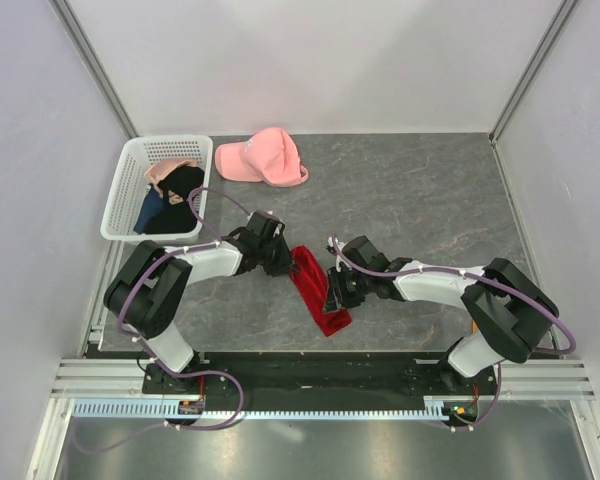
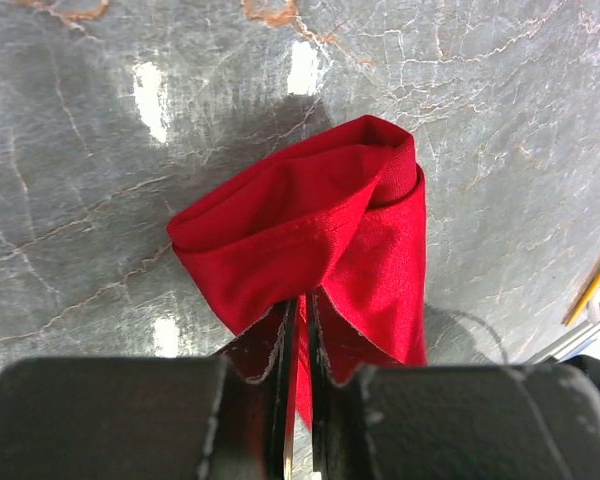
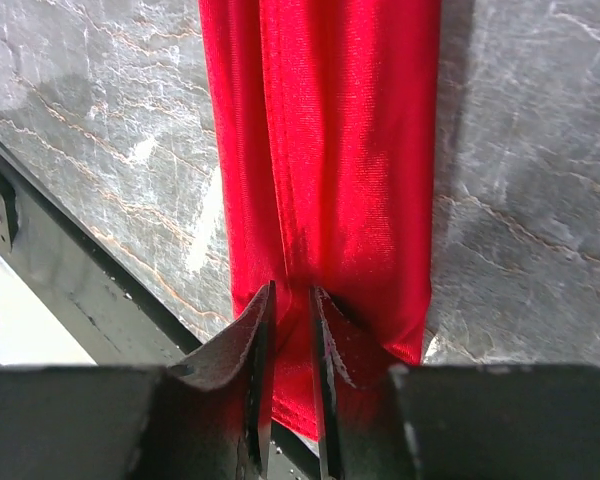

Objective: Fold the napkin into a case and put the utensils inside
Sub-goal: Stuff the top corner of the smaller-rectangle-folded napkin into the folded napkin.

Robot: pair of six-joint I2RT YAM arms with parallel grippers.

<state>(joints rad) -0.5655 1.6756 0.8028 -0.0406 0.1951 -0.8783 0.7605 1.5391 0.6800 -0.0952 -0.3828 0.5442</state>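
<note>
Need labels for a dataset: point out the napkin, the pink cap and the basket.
napkin (image 1: 325,312), top view, near end of the folded red strip.
pink cap (image 1: 276,155), top view, on the crown.
basket (image 1: 121,195), top view, on its left wall.

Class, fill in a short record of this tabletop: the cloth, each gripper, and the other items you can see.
napkin: red, folded into a narrow strip, mid-table
left gripper: shut on the napkin's bunched end
right gripper: shut on a napkin fold
utensil: orange stick, right edge of left wrist view
basket: white, holds dark clothes
cap: pink, beside basket
</note>
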